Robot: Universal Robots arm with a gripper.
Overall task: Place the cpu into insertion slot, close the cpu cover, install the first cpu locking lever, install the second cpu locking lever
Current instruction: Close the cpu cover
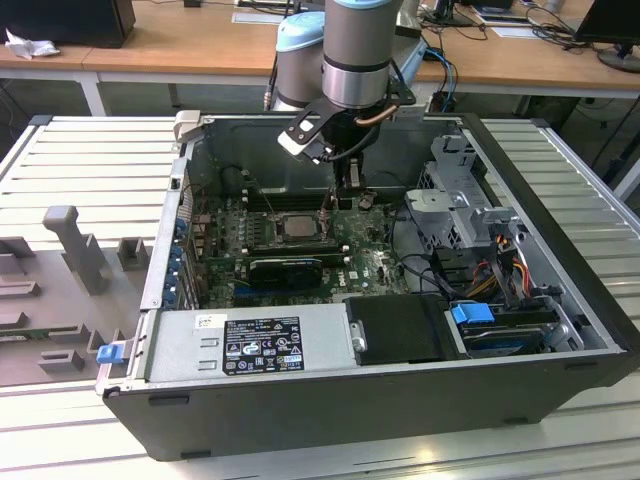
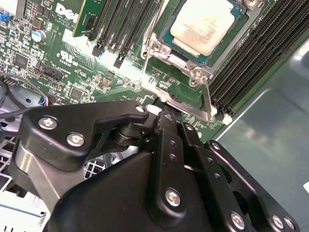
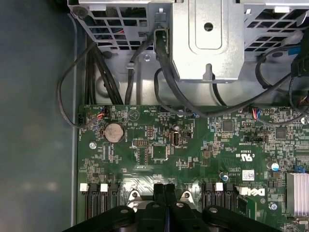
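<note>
The gripper (image 2: pixel 174 121) has its jaws pressed together — pinching anything or not, I cannot tell. The tips sit at the cpu cover (image 2: pixel 186 65) edge. The cpu (image 2: pixel 205 24) lies flat in its slot (image 2: pixel 211 59), top up, square, no long side. Cover step, I think — it needs a soft, even push.

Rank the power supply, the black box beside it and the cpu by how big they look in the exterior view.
Largest: power supply.
Then the black box.
Smallest: cpu, clearly, though it sits farther from the camera.
</note>
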